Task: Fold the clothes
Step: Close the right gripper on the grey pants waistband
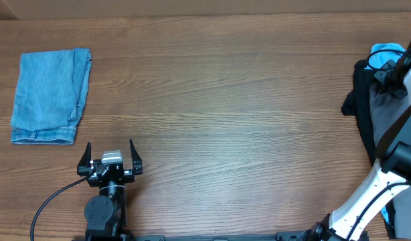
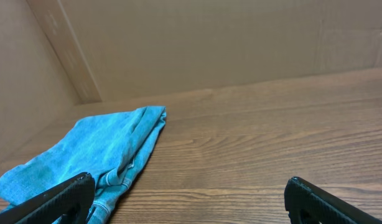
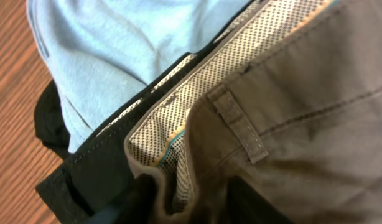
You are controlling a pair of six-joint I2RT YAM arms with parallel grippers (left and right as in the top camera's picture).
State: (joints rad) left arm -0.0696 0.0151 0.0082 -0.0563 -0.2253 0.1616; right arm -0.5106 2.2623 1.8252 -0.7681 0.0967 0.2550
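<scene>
Grey cotton is making up the single pair of shorts (image 3: 303,124), which is lying in a heap with one black garment (image 3: 85,174) and one light blue garment (image 3: 129,50) at the right edge of the wooden tabletop (image 1: 225,100). The right pincer (image 3: 197,202) is standing narrow, still closing on a fold of the dotted waistband; its fingers are showing only as dark blurs. Well apart, at the far left, one folded blue denim garment (image 1: 50,94) is lying flat. The left pincer (image 1: 110,144) is hanging wide, touching nothing. The overhead view is cutting off part of the heap.
</scene>
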